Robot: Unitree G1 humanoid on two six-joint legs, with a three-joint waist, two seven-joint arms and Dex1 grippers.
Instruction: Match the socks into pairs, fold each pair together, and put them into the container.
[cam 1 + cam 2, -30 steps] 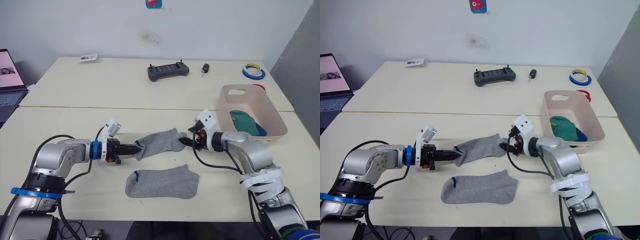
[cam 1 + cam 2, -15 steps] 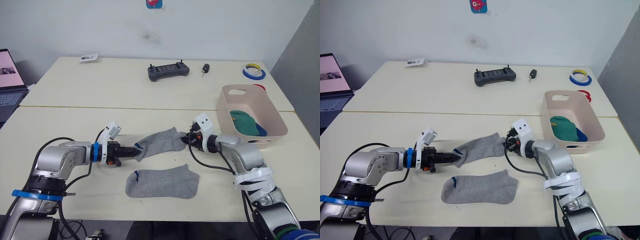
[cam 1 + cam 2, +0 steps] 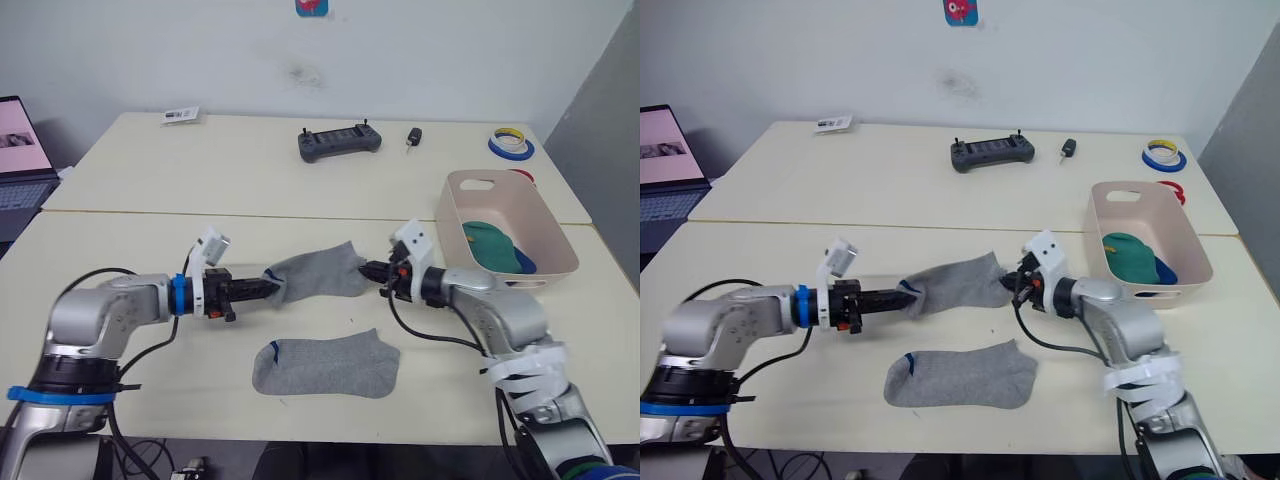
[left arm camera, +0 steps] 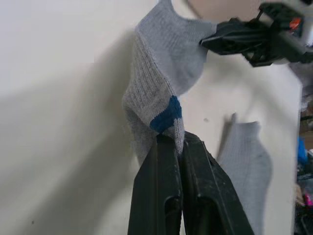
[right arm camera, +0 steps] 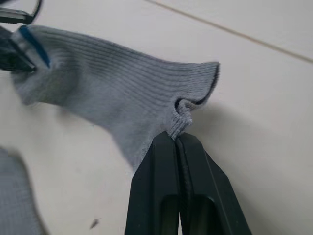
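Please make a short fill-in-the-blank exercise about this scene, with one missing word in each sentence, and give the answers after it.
1. Both end effectors hold the same ____ sock between them.
2. The left end effector pinches the end with the small ____ mark.
3. The second grey sock lies flat on the ____.
4. A green sock lies in the ____ container.

Answers: grey; blue; table; pink

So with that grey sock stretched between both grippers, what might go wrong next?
Each gripper, left and right, pinches only a small bit of the held sock's edge, so it could slip free. Lowered carelessly, it might land askew on the other grey sock, spoiling the pair.
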